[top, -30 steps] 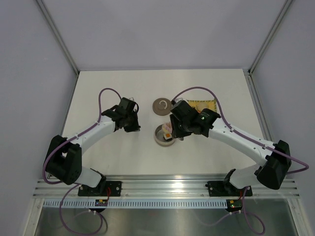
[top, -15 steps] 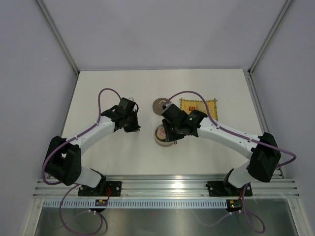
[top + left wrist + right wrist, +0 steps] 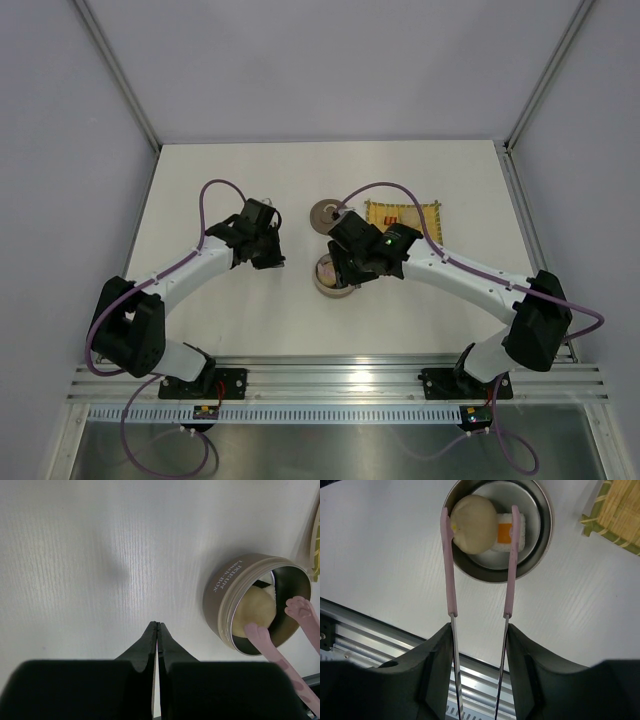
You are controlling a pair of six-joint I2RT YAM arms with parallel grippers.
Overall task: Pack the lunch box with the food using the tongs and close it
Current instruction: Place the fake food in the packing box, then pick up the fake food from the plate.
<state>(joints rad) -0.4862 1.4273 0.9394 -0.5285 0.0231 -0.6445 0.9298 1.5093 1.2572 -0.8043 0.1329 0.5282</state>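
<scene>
Packing in progress, seen from above and from both wrists. The lunch box [image 3: 532,555] sits open on the counter [image 3: 250,320], near its middle, just in front of the right arm's wrist. Two pieces of food already lie inside it, side by side: a cream ball [image 3: 472,525] and a white sushi piece [image 3: 504,532] with an orange patch. The rest of the tin's floor is bare.

What is left, as far as can be judged: a red piece [image 3: 392,222] lies on the yellow mat [image 3: 415,215] beyond and to the right of the tin, so at least one more transfer is due. The lid [image 3: 326,213] lies apart on the counter, just behind the tin, so closing is not yet done.

The right hand [image 3: 479,630] grips the tongs [image 3: 449,570] by their rear shafts, one finger outside each arm, its jaws standing about halfway apart. The tongs themselves are spread, their pink tips reaching over the tin on either side of the two pieces; one tip is against the ball's side, but nothing is pinched between them.

The left hand [image 3: 157,630] is fully closed, fingertips pressed together on nothing, and hangs over bare counter to the left of the tin.
</scene>
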